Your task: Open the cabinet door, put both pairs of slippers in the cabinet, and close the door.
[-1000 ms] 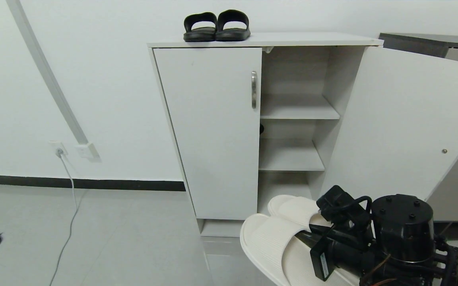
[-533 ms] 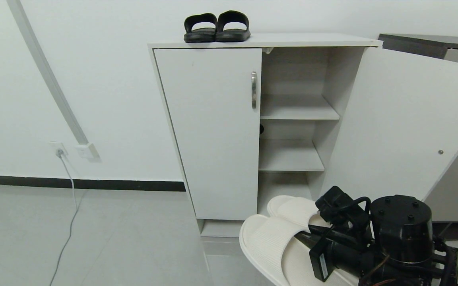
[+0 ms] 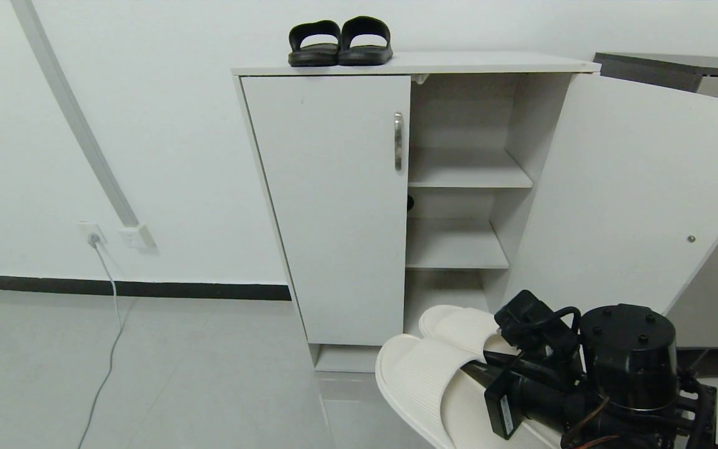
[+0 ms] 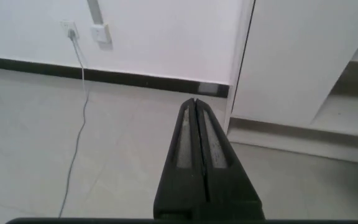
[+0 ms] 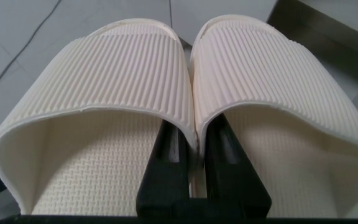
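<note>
The white pair hangs off the floor, low, just in front of the cabinet's open right half. The right gripper has one finger inside each slipper and pinches their two touching inner walls together.

Over the last second the pair has hardly shifted. The clear change is on the other side: the left gripper's tip, at the lower left edge of the head view a second ago, has dropped out of that view. I judge the left arm is pulling back to leave the way clear, and the carry has not yet become a placement. No shelf holds a slipper.

The white pair lies side by side, soles down, with heels at the gripper. Its toes point away from the robot, toward the cabinet's bottom opening and a little to the left. The long axis runs that same way, so a forward push looks enough.

The left gripper is over bare floor left of the cabinet, fingers pressed together on nothing.

The black pair sits on the cabinet top above the closed left door, heels toward the robot. The right door stands swung wide.
</note>
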Motion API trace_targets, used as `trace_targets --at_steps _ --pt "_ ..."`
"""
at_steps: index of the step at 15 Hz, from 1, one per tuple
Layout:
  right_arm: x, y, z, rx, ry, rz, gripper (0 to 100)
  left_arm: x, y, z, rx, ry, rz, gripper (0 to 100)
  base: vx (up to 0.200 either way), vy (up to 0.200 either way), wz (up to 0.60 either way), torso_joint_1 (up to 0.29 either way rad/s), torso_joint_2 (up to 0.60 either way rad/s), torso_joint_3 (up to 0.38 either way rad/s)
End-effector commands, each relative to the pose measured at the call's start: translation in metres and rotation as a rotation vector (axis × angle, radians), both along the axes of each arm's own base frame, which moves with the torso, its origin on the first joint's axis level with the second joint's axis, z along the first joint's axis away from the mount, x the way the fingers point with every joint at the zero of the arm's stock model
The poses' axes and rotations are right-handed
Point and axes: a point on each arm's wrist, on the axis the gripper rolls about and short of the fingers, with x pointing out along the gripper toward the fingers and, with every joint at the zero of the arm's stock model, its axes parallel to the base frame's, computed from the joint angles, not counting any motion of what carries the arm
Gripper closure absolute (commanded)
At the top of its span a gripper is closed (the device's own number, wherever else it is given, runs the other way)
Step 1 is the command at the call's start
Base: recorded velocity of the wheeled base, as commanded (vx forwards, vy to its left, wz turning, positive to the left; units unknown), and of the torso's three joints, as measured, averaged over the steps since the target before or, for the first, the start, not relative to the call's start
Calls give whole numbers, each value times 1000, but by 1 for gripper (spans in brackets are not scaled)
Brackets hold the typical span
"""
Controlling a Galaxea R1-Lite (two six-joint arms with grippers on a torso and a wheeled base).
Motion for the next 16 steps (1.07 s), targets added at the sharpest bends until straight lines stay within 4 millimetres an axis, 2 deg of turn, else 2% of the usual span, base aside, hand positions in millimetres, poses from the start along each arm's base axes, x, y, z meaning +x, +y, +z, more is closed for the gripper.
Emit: trace_targets --at_steps 1,2,3,6,8,10,12,13,16 --pt "0 0 -1 -2 2 0 100 0 0 -1 -12 2 -23 100 0 0 0 0 0 0" --pt "1 1 -1 -2 2 0 100 1 -3 -1 -16 4 -139 100 0 0 0 0 0 0" --pt "2 2 -1 -5 -4 -15 100 1 -2 -1 -11 4 -170 100 0 0 0 0 0 0" --pt "8 7 -6 -26 -6 -67 100 0 -2 -1 -10 1 -175 100 0 0 0 0 0 0" --pt "10 9 -6 -17 -19 -76 100 0 1 0 41 6 -55 100 0 0 0 0 0 0" --pt "10 10 -5 -7 -21 -81 100 0 -2 -1 56 8 -209 100 0 0 0 0 0 0" --pt "8 11 -5 -6 -20 -77 100 -1 -2 -1 59 -8 -248 100 0 0 0 0 0 0" --pt "8 11 -5 -5 -22 -76 100 -4 -1 -2 75 -56 -324 100 0 0 0 0 0 0" --pt "8 12 -5 -6 -19 -76 100 -7 -1 -2 64 -85 -302 100 0 0 0 0 0 0"
